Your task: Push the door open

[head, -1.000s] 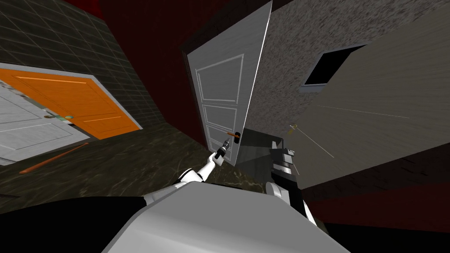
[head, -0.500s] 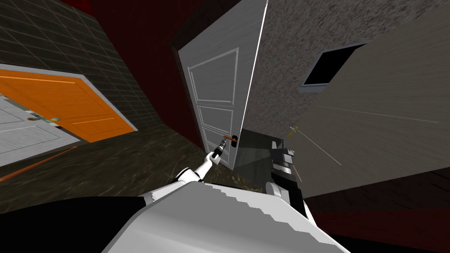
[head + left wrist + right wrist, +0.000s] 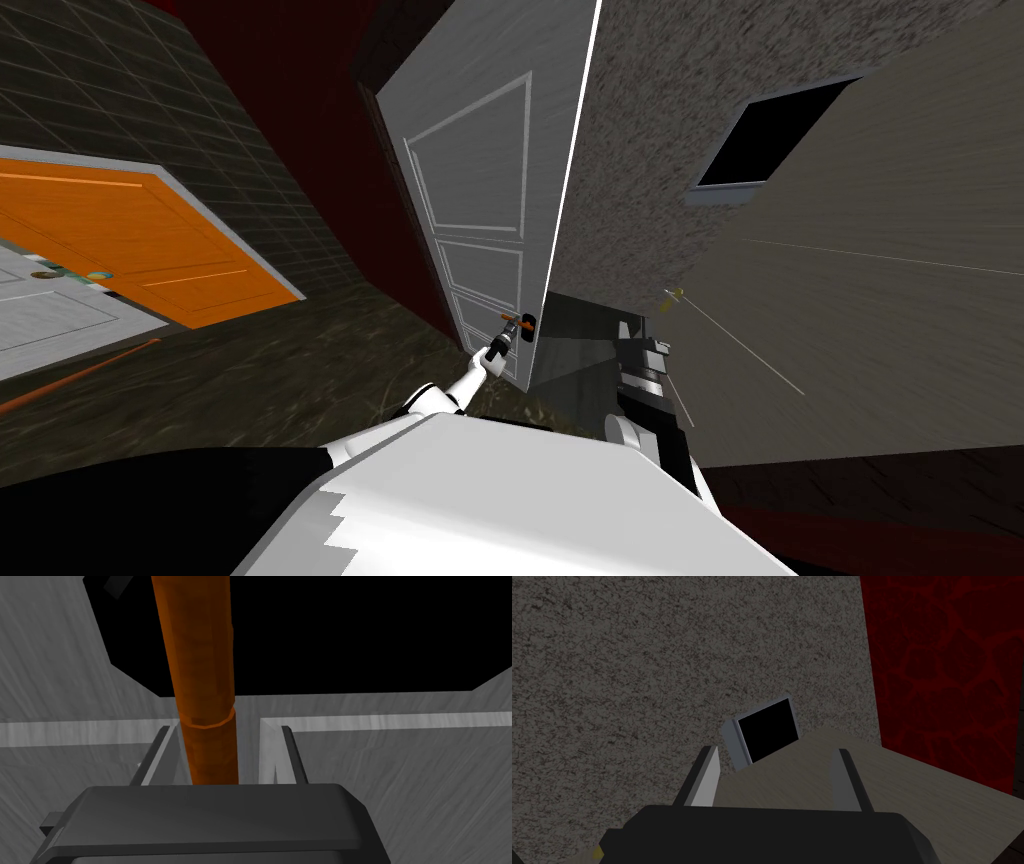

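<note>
Directly ahead, the grey panelled door (image 3: 480,200) was noted standing ajar, its bright free edge swung clear of the stippled grey wall (image 3: 650,150) beside it. Low on that edge, the orange cylindrical lever handle (image 3: 202,676) was inside the left gripper (image 3: 225,731), whose fingers stood wide open around the bar, with a clear gap on its right side. The right gripper (image 3: 777,763) was noted off the door, fingers wide apart and nothing between them. The pushing step was judged to be in hand but unfinished, the door being only partly swung. A forward press through the handle was thought to be called for, with the wrist allowed to follow the door's arc so that the gripper would not be twisted off.
</note>
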Controlling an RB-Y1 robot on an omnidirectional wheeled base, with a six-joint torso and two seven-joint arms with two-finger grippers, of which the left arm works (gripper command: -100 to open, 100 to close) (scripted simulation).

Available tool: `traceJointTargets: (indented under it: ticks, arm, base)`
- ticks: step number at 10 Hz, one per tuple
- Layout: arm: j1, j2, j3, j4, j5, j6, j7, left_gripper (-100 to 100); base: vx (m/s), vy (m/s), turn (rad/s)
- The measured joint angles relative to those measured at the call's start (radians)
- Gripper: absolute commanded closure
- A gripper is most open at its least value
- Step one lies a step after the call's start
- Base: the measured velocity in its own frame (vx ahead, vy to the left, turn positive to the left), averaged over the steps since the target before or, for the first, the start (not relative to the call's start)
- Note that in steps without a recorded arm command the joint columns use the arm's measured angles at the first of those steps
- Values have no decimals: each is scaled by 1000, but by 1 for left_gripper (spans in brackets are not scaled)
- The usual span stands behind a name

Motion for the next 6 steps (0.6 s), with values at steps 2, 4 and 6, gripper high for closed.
traceJointTargets:
  ticks: [2, 4, 6]
  arm:
    - [-6, 1, 1, -3, 1, -1, 2, 100]
    - [-6, 0, 1, -3, 1, -1, 1, 100]
    - [9, 5, 2, -18, 0, 8, 1, 100]
  base:
    - [-6, 9, -11]
    - [0, 0, 0]
    - [111, -110, 21]
